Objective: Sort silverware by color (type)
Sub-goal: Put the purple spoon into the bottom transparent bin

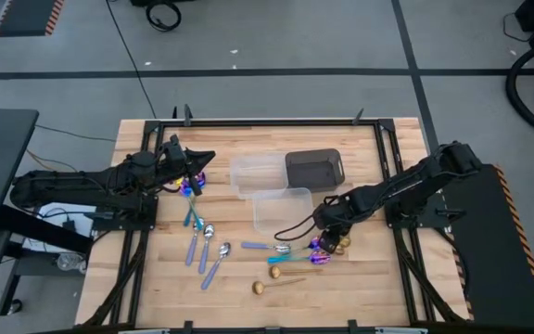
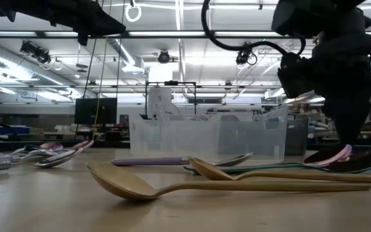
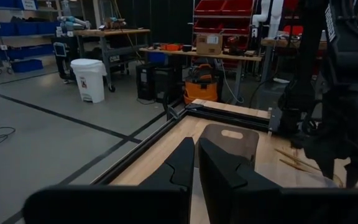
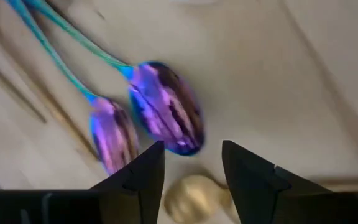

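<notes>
Just beyond open jaws: purple spoon (image 4: 166, 116).

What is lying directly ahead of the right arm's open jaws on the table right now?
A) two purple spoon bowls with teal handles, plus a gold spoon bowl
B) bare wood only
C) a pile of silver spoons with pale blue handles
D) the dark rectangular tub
A: the right wrist view shows the right gripper with jaws apart just above two purple spoons with teal handles, and a gold spoon bowl between the jaws.
</notes>
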`<state>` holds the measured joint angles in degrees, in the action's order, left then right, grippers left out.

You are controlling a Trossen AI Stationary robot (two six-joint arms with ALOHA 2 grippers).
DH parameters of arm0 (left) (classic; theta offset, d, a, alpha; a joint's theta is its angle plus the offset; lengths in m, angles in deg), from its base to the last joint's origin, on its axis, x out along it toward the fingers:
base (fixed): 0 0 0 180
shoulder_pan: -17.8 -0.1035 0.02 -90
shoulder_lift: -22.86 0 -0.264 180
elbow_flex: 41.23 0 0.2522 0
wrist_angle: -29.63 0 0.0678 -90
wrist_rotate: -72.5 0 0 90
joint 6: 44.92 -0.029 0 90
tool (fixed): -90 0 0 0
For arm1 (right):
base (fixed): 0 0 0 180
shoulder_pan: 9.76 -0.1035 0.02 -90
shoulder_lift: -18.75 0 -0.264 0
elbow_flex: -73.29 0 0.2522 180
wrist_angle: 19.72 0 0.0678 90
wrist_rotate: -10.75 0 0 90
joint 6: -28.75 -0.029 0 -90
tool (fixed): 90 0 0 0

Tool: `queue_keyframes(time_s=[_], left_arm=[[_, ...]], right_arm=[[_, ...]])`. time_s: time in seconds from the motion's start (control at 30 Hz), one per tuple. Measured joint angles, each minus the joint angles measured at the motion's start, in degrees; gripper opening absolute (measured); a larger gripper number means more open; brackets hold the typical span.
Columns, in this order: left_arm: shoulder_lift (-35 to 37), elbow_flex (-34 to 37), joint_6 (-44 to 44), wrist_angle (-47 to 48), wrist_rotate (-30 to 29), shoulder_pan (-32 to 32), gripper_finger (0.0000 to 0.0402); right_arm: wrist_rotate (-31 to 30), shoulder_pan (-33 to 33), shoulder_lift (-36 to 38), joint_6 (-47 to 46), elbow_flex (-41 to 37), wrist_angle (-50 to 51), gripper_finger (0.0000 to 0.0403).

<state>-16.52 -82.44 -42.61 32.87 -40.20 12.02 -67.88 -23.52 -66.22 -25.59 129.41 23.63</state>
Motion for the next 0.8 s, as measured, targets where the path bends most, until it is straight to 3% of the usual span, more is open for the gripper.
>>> queue_keyframes(time_s=[0.43, 0.8], left_arm=[[0.00, 0.00, -0.04, 0.12, 0.00, 0.01, 0.0030], [0.00, 0.00, -0.14, 0.13, -0.01, 0.00, 0.0030]], right_arm=[[0.47, 1.60, 0.66, -4.35, -8.00, -13.86, 0.0162], [-1.01, 1.60, 0.70, -4.58, -8.45, -15.16, 0.0057]])
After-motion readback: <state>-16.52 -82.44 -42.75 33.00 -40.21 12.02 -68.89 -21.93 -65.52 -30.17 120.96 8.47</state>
